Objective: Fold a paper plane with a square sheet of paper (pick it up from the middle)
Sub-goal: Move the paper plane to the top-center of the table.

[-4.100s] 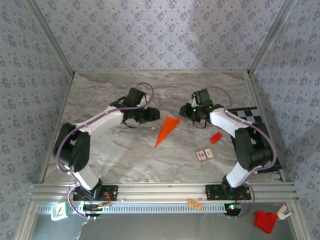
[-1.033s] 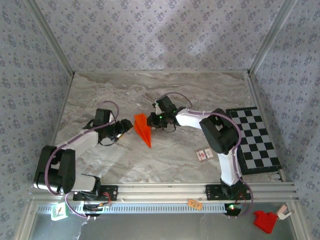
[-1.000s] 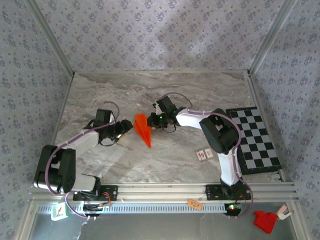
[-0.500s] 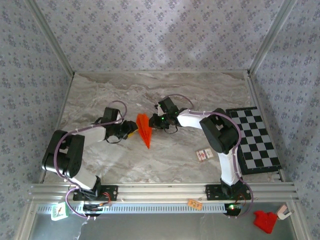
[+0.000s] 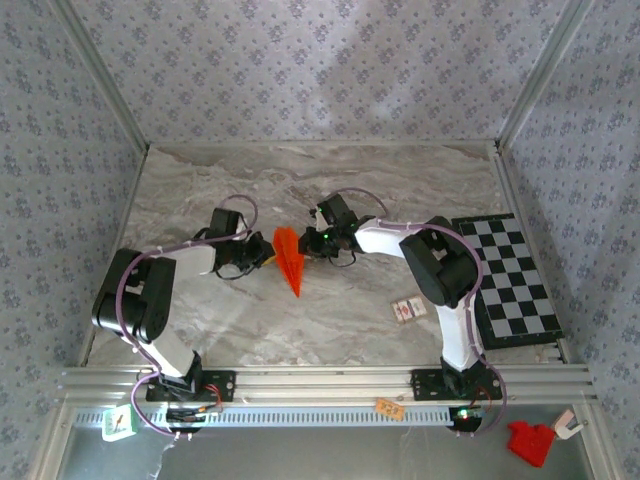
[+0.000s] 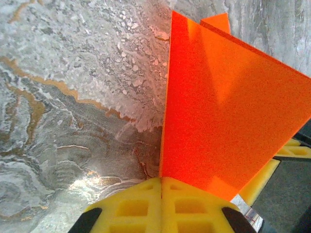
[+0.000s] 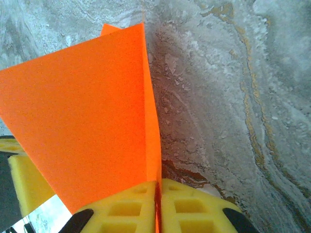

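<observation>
Pinching the orange paper plane (image 5: 289, 258) from both sides at the middle of the marble table (image 5: 330, 330), our left gripper (image 5: 266, 258) and right gripper (image 5: 308, 246) each have yellow pads (image 6: 133, 208) clamped together on the paper. We judge the fold sets best if both squeeze evenly along the crease. We count one plane, two grippers, one checkered board (image 5: 510, 280).

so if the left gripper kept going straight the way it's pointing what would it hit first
The orange paper: the left gripper is shut on its edge. Pushing on would drive the sheet toward the right gripper, clamped on the opposite side. That is probably next, though depth is unclear.
</observation>
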Controlling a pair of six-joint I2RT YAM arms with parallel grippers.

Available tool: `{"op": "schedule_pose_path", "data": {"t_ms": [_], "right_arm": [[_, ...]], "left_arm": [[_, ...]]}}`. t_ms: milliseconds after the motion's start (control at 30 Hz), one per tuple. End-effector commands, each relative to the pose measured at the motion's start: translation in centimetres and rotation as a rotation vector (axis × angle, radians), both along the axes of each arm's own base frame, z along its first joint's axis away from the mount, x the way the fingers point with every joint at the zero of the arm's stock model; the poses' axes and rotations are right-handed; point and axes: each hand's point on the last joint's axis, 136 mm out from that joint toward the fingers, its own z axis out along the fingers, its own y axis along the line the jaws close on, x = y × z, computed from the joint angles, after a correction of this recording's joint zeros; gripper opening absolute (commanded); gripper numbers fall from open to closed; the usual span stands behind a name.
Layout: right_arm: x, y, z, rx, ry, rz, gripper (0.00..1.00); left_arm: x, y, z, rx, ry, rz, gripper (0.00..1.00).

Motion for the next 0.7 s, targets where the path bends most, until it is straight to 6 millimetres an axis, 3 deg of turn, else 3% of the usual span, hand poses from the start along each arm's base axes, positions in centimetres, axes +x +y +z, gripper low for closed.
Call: {"op": "schedule_pose_path", "data": {"t_ms": [0,433,467,667], "right_arm": [[0.1,-0.3,1.2,0.018,-0.014,-0.013,0.1],[0.3,-1.1,2.3,0.032,-0.033,-0.067,0.09],[-0.5,-1.7,1.2,0.016,-0.006,-0.072,0.09],[-0.8,-2.0,0.2,0.018,0.016,-0.107,0.09]], "left_arm": [[0.2,-0.2,0.2,0.011,-0.008,-0.018,0.0],[-0.6,1.4,0.8,0.079,-0.019,0.031,0.0],[-0.7,1.4,0.9,0.077,-0.018,0.036,0.0],[-1.0,1.7,0.5,0.085,-0.006,0.055,0.0]]}}
